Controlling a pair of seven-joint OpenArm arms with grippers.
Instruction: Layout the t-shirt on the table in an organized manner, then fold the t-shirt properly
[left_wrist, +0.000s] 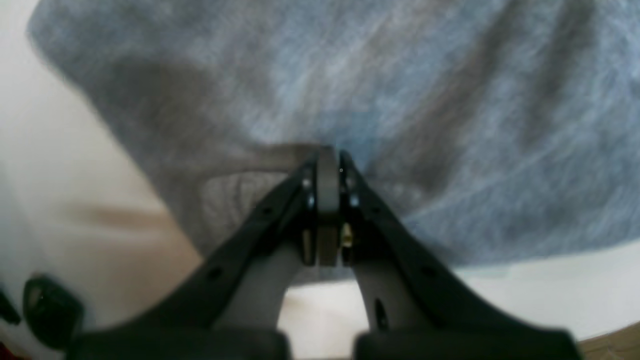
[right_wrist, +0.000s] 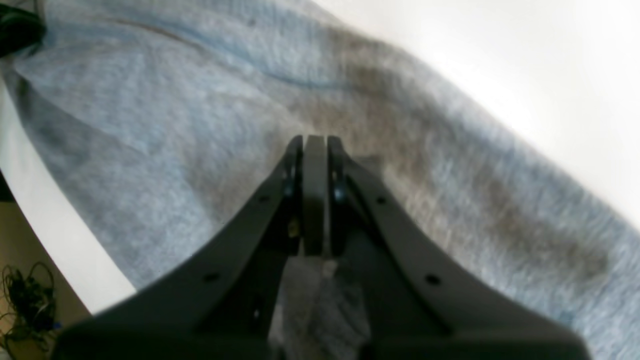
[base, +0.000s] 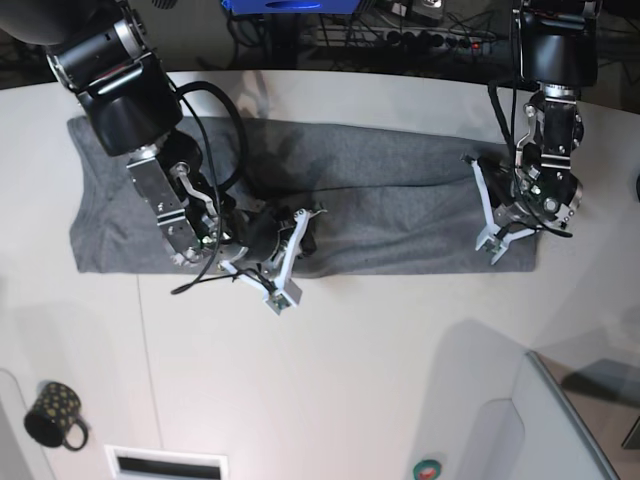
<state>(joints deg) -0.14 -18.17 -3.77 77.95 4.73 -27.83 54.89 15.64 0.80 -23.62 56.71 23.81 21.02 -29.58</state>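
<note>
Heather-grey short-sleeved cotton t-shirt (base: 330, 200) spread as a wide band across the far half of the large smooth white tabletop (base: 350, 370), near edge fairly straight, soft creases along the middle. Left gripper (left_wrist: 327, 160) at the shirt's end on the base view's right, black fingers (left_wrist: 350, 180) pressed together on a fold of the grey cloth. Right gripper (right_wrist: 314, 145) near the middle of the shirt's near edge, fingers (right_wrist: 292, 165) closed tight, grey fabric bunched between them lower down in the wrist view. Small dark patterned mug (base: 52, 412) standing well apart near the table's front corner. Raised white panel with grey edge (base: 560, 420) at the opposite front corner.
</note>
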